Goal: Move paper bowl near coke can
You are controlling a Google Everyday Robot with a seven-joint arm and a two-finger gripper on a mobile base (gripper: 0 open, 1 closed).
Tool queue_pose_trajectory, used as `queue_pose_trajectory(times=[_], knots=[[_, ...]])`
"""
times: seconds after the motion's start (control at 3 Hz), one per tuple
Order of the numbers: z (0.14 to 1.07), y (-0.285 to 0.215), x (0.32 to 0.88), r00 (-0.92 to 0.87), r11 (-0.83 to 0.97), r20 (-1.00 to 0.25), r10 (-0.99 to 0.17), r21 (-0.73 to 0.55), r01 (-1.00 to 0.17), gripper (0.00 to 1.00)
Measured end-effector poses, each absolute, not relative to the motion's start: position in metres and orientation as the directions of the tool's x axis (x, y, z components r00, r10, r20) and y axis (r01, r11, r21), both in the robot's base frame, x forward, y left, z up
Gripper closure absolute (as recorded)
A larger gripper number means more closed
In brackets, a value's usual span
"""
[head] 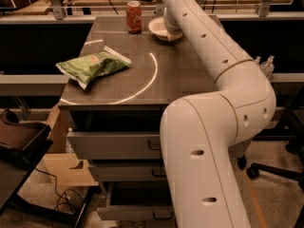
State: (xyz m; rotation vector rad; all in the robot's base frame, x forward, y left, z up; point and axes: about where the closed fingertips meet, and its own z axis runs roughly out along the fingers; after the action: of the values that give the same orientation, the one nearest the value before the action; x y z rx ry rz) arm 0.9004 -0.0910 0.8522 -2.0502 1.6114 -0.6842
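Observation:
The paper bowl point(156, 27), off-white and shallow, sits at the far end of the dark table top point(180, 75). The coke can point(134, 17), red-orange with a silver top, stands upright just left of the bowl, a small gap between them. My white arm point(223, 56) reaches from the lower right across the table to the far end. My gripper point(172, 31) is at the bowl's right rim, mostly hidden by the arm. It is letting go of the rim.
A green crinkled chip bag point(92, 65) lies on the table's left side near the front. Drawers point(114, 146) sit under the table top. A cardboard box point(71, 170) and a dark chair point(19, 141) stand at the lower left. A rail runs behind the table.

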Motion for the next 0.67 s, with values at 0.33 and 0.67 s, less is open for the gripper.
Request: queue_pose_trajectory(times=[0.33,0.67], knots=[[0.8464,-0.0899,0.9010,0.200,-0.225,0.110,-0.974,-0.610,-0.759,0.28],[0.8426,-0.0892,0.9013,0.201,-0.226,0.110,-0.973,-0.607,-0.762,0.04]])
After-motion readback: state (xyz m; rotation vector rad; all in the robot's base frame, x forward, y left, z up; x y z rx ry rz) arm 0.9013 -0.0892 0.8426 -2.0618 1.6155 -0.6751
